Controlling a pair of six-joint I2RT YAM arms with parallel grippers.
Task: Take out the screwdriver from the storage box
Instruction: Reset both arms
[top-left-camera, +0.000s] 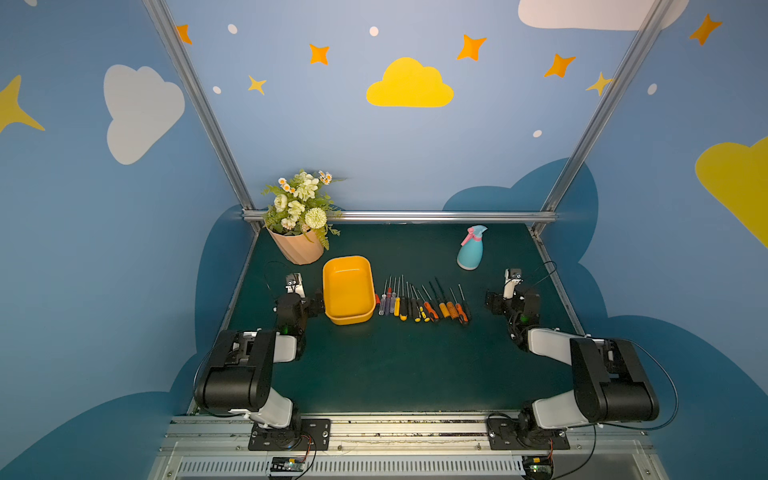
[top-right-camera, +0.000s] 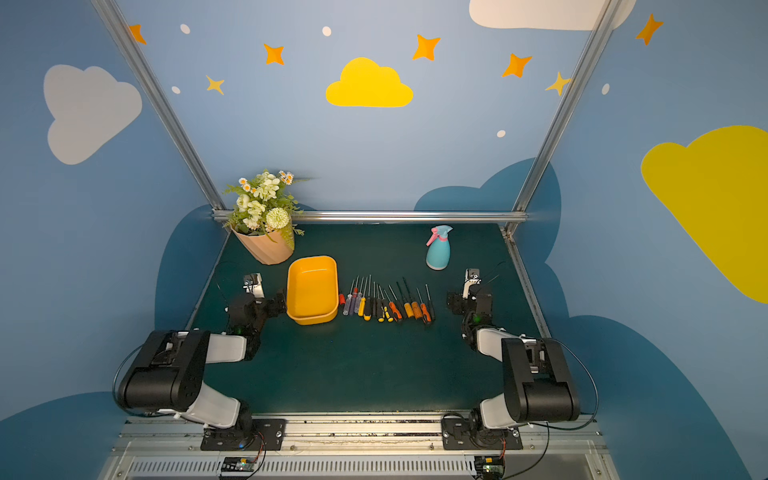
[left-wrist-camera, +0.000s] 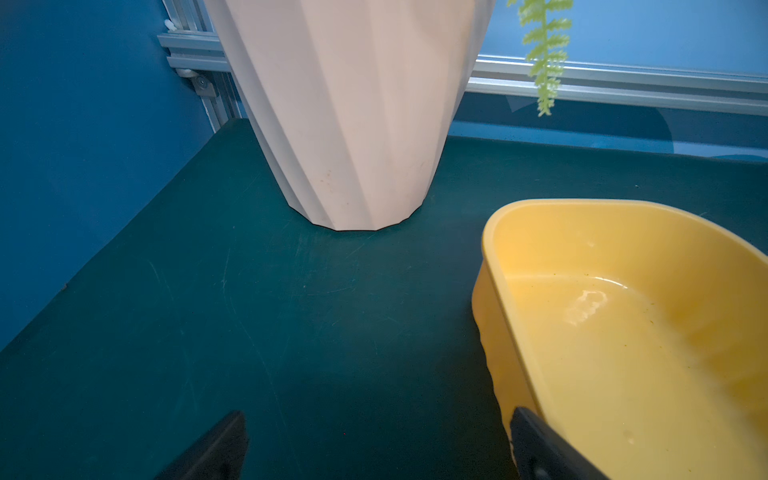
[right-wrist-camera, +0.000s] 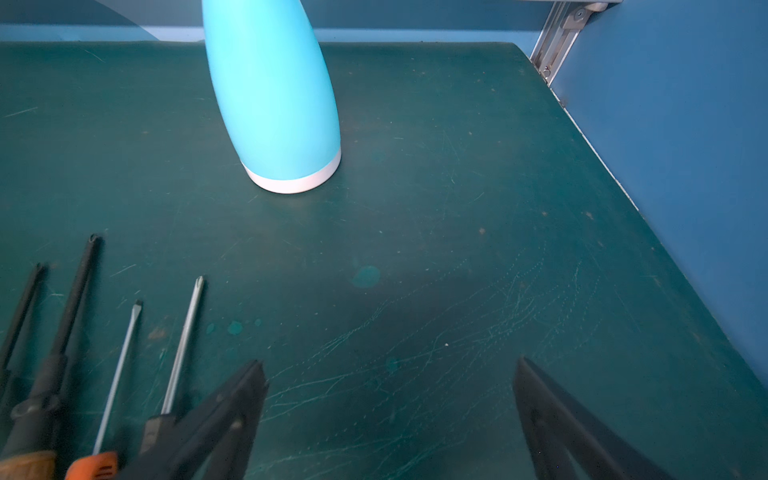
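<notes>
Storage box (top-left-camera: 348, 291) (top-right-camera: 311, 291) (left-wrist-camera: 623, 353) upright on the green mat (top-left-camera: 395, 365), left of centre, long side running front to back. In the left wrist view, only bare glossy yellow floor inside. Just right of it, flat on the mat, a row of screwdrivers (top-left-camera: 422, 303) (top-right-camera: 386, 303) (right-wrist-camera: 41, 399), handles toward the robot, shafts toward the back wall, the nearest one almost against the box's right wall. Just beside the box's left wall, the left gripper (top-left-camera: 316, 305) (top-right-camera: 279, 303) (left-wrist-camera: 382, 449), spread wide and holding nothing; one of its fingers (left-wrist-camera: 540, 449) overlapping the box's near rim in the left wrist view, contact impossible to tell. Right of the screwdriver row, low over bare mat, the right gripper (top-left-camera: 493, 301) (top-right-camera: 454, 301) (right-wrist-camera: 390, 399), likewise spread wide and empty, one finger just beside the outermost shaft. Behind the box, in the back left corner, a peach ribbed flowerpot (top-left-camera: 297, 249) (top-right-camera: 266, 249) (left-wrist-camera: 353, 124) with flowers, near the box but apart. Toward the back right, a blue spray bottle (top-left-camera: 471, 251) (top-right-camera: 438, 251) (right-wrist-camera: 274, 104) with a pink trigger, upright, well apart from the box.
</notes>
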